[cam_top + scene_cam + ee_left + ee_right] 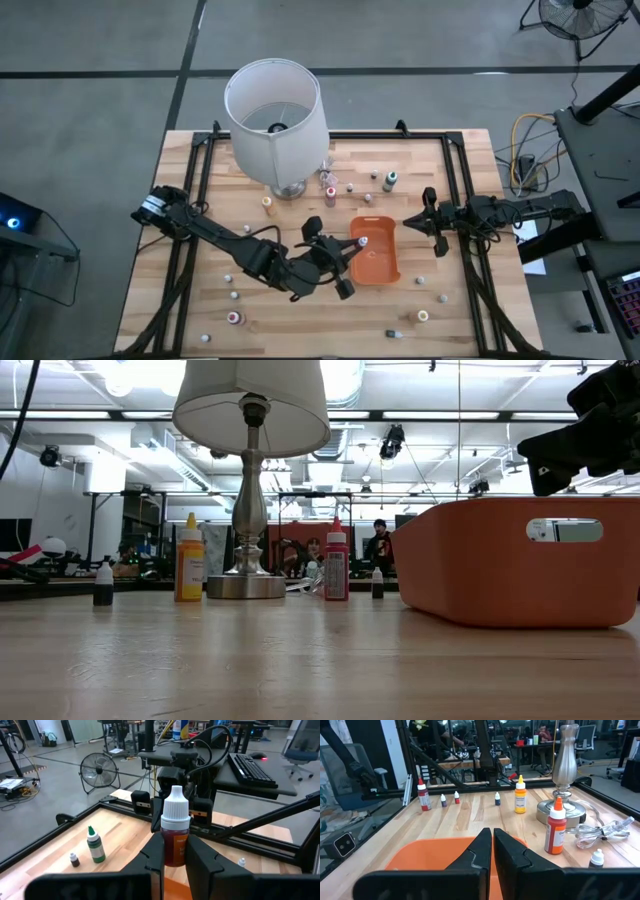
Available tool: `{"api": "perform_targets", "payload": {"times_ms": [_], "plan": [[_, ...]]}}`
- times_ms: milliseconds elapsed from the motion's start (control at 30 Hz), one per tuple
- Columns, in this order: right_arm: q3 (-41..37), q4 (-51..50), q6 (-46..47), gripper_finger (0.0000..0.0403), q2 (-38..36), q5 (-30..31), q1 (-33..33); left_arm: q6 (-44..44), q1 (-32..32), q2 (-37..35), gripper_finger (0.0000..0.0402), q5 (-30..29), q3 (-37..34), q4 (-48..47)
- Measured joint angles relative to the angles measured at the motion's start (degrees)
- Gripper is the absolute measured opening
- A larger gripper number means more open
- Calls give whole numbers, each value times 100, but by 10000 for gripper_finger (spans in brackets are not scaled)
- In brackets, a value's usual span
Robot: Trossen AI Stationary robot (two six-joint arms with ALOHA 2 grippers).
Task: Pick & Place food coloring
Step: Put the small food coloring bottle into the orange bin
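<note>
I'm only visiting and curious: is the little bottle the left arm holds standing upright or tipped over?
Upright. In the left wrist view the bottle stands between the left end effector's fingers with its white cap pointing up, above the orange tray.

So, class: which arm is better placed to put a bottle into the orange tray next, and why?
The left. Its gripper already grips a white-capped bottle at the orange tray; the right gripper waits beside the tray, fingers shut on nothing.

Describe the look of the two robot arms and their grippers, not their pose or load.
Both arms are dark, near-black, built of jointed segments with black cables looped along them. The left gripper and right gripper each end in two flat, dark, blocky fingers. The left arm's base joint carries a pale ring. No other markings are legible.
</note>
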Motion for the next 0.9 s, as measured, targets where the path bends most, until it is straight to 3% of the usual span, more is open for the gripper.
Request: {"api": "perform_targets", "payload": {"times_ms": [633, 900], "plan": [[0, 20, 3, 13, 1, 1, 0, 6, 2, -7, 27, 28, 33, 218], [0, 602, -155, 13, 4, 13, -2, 28, 22, -9, 27, 26, 33, 232]]}}
